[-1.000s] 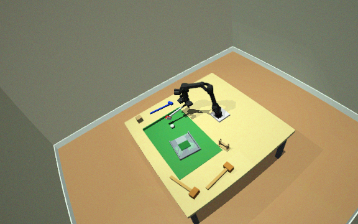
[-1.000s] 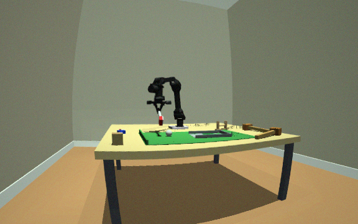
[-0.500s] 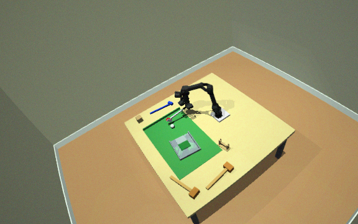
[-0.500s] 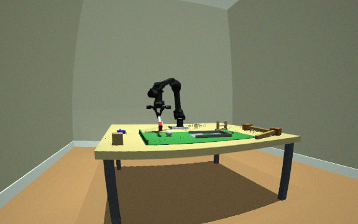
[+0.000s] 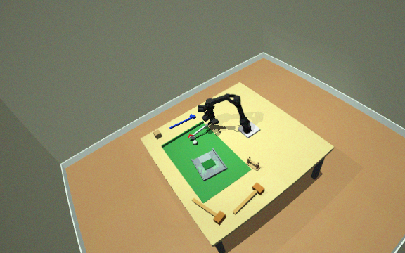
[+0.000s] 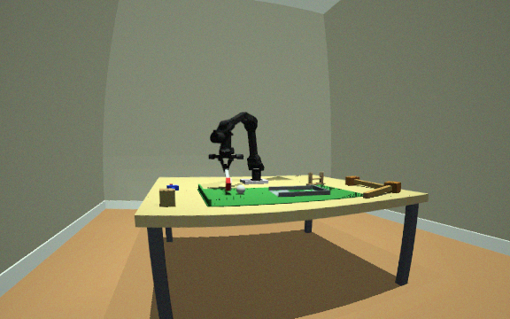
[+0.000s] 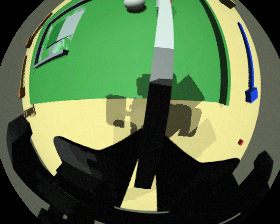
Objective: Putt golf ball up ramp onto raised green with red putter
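Note:
My gripper (image 5: 211, 123) (image 6: 226, 167) (image 7: 149, 133) is shut on the black grip of the red putter (image 5: 200, 130) (image 6: 227, 183) (image 7: 163, 30). The pale shaft slants down from the fingers, and the red head is low over the green mat (image 5: 179, 149), close beside the white golf ball (image 5: 195, 142) (image 6: 240, 189) (image 7: 135, 4). In the exterior view the ball is just right of the head, with a small gap. The raised green (image 5: 209, 164) (image 7: 52, 36) sits inside the grey ramp (image 5: 220, 171) (image 6: 299, 193), on the ball's far side from the head. The head is mostly cut off in the wrist view.
A dark rail (image 5: 183, 134) edges the mat near the putter. Beyond it lie a blue putter (image 5: 182, 122) (image 6: 173, 187) (image 7: 251, 95) and a wooden block (image 5: 157, 134) (image 6: 167, 198). A small wooden rack (image 5: 253, 164) (image 6: 316, 179) and two mallets (image 5: 219, 217) (image 5: 258, 188) are beyond other mat edges.

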Motion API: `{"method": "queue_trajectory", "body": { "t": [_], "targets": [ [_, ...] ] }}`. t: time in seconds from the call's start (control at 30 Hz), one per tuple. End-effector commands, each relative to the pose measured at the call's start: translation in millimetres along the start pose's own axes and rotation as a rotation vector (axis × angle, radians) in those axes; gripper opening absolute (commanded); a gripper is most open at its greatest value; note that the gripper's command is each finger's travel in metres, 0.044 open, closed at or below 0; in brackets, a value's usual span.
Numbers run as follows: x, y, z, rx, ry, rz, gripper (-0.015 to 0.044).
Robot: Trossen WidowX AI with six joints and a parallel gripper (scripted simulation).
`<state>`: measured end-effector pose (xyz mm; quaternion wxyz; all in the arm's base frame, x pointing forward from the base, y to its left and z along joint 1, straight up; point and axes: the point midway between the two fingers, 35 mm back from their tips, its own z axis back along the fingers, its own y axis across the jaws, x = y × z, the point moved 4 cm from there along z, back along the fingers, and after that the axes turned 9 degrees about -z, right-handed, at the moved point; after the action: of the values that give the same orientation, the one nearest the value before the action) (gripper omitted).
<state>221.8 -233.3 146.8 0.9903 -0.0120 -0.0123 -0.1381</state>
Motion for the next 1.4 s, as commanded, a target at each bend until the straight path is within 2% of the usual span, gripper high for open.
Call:
{"method": "queue_trajectory", "body": {
  "t": [0.0,0.43,0.73,1.07,1.13,1.37],
  "targets": [
    [-1,0,-8,-0.001,0.002,-0.004,0.0000],
    [0,0,-7,0.001,0.002,0.000,0.0000],
    [4,-29,-10,-0.003,0.002,-0.004,0.0000],
    [3,-27,-12,0.001,0.006,-0.008,0.0000],
    [3,-17,-11,0.001,0.005,-0.007,0.0000],
    [-7,77,-9,0.006,0.003,-0.005,0.0000]
  ]
}}
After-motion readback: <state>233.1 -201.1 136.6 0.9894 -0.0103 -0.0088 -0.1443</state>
